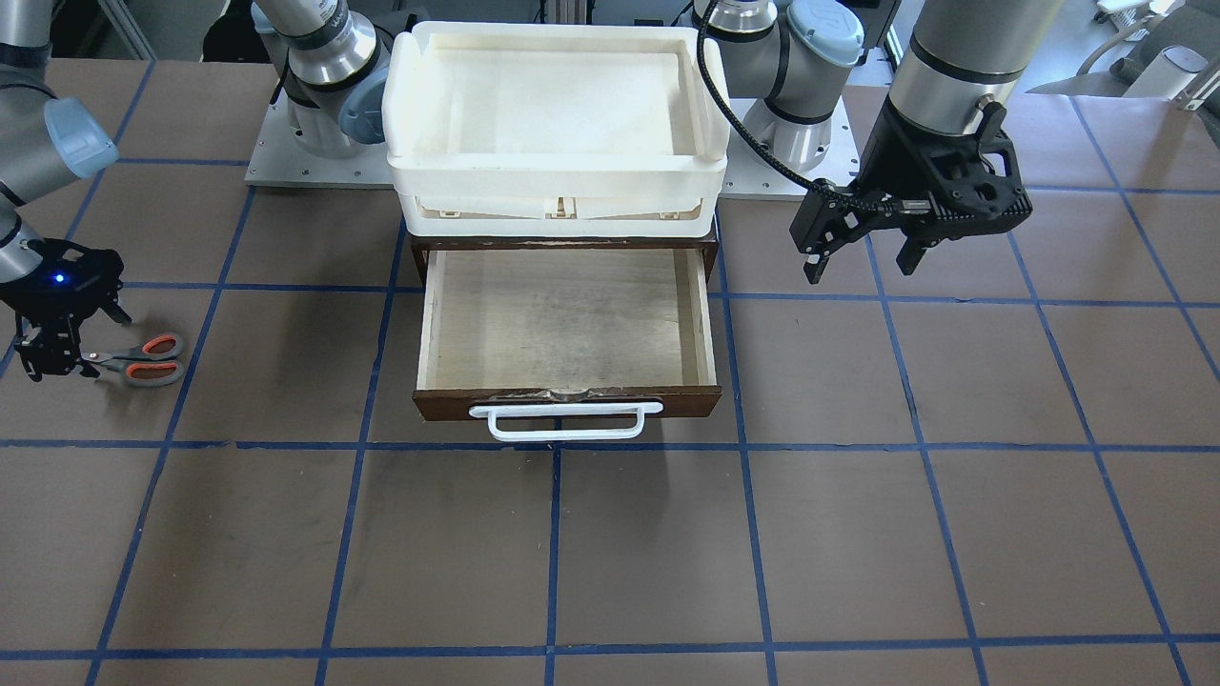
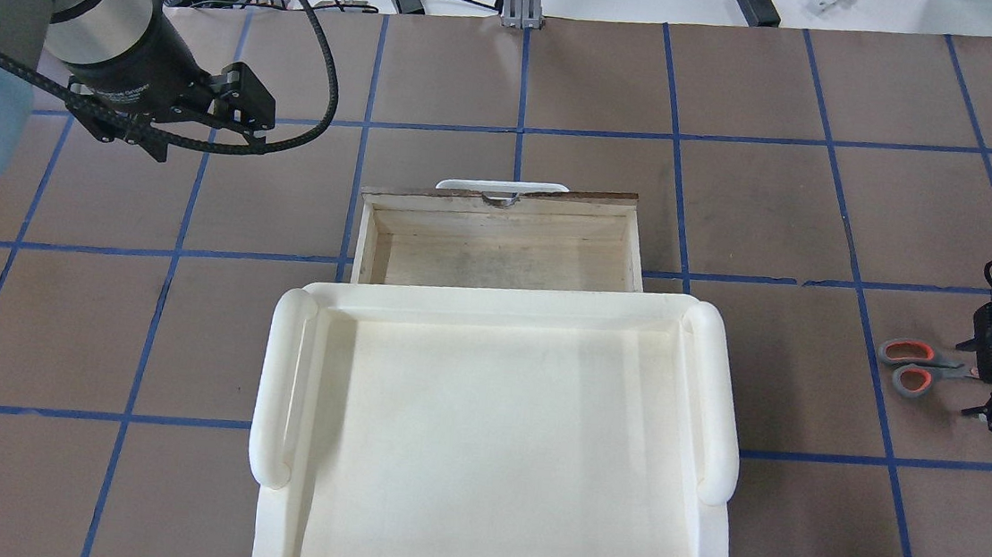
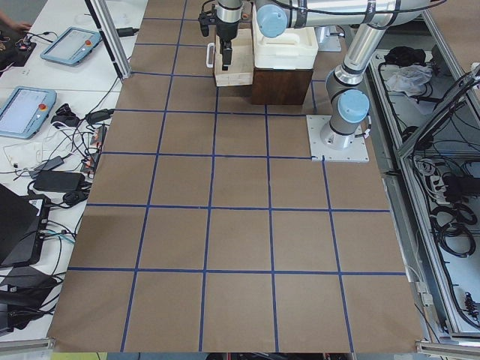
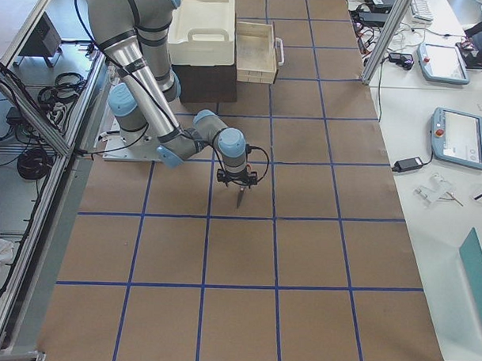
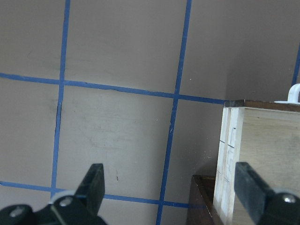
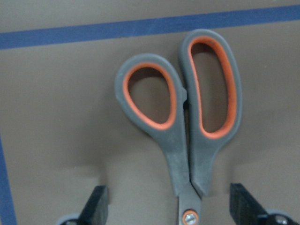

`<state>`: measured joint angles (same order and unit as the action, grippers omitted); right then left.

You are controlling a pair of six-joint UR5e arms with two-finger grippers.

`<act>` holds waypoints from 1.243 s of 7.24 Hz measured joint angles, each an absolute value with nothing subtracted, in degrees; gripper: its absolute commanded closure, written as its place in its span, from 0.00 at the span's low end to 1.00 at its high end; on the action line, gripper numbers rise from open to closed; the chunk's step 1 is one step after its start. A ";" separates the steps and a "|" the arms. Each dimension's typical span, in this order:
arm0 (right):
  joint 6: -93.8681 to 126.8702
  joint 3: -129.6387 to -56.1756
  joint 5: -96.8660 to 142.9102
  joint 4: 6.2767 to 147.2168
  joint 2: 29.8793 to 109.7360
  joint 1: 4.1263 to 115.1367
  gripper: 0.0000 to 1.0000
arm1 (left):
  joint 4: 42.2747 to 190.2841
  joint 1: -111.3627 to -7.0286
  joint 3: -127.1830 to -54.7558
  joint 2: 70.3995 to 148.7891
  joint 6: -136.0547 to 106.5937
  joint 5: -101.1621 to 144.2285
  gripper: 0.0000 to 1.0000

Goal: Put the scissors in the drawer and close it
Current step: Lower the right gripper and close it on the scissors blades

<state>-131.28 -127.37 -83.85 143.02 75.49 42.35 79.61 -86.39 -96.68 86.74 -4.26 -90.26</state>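
Observation:
The scissors [image 1: 143,360], with grey handles lined in orange-red, lie flat on the table at the robot's far right. They also show in the overhead view [image 2: 915,364] and fill the right wrist view [image 6: 187,117]. My right gripper [image 1: 57,348] [image 6: 171,206] is low over their blade end. It is open, with one finger on each side of the pivot and touching nothing. The drawer [image 1: 567,324] [image 2: 499,243] is pulled out and empty, and its white handle [image 1: 564,419] faces away from the robot. My left gripper [image 1: 863,262] [image 5: 171,187] hangs open and empty above the table beside the drawer [image 5: 262,154].
A white plastic tray [image 1: 558,181] [image 2: 502,315] sits on top of the dark brown cabinet that holds the drawer. The table is brown with a blue tape grid. Tablets and cables lie on side benches beyond the table's edge.

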 measured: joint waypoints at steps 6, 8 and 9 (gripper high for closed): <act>-131.30 -126.74 -84.47 143.00 74.97 44.36 0.33 | 79.23 -86.18 -96.68 87.13 -4.14 -90.26 0.00; -131.29 -126.53 -84.90 143.00 74.90 44.38 0.49 | 79.25 -86.14 -96.68 87.06 -4.13 -90.26 0.00; -131.23 -126.50 -84.95 142.99 74.89 44.38 0.57 | 79.27 -86.14 -96.68 87.04 -4.13 -90.26 0.00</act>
<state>-131.23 -126.50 -84.95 142.99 74.89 44.38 79.27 -86.14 -96.68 87.04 -4.13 -90.26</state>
